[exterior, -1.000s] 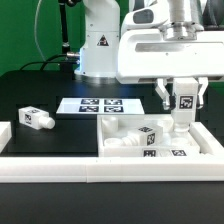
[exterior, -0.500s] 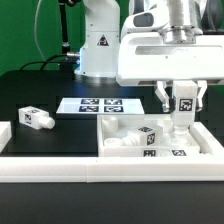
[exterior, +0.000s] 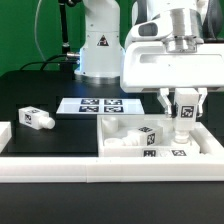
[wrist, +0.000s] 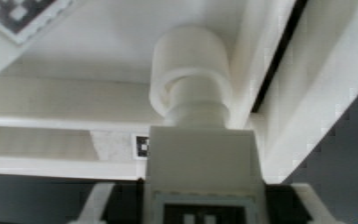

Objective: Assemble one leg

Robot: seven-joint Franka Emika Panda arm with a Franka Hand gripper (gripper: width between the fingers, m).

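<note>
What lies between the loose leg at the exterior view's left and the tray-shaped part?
Only bare black table lies between the leg and the tray-shaped part, as the exterior view shows; the marker board sits behind that stretch.

Marker board — flat, seemingly; black table

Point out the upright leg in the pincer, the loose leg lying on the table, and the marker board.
upright leg [exterior: 185,104], exterior view, on its tagged upper block.
loose leg [exterior: 36,118], exterior view, on the middle of its body.
marker board [exterior: 100,104], exterior view, on its central tags.
</note>
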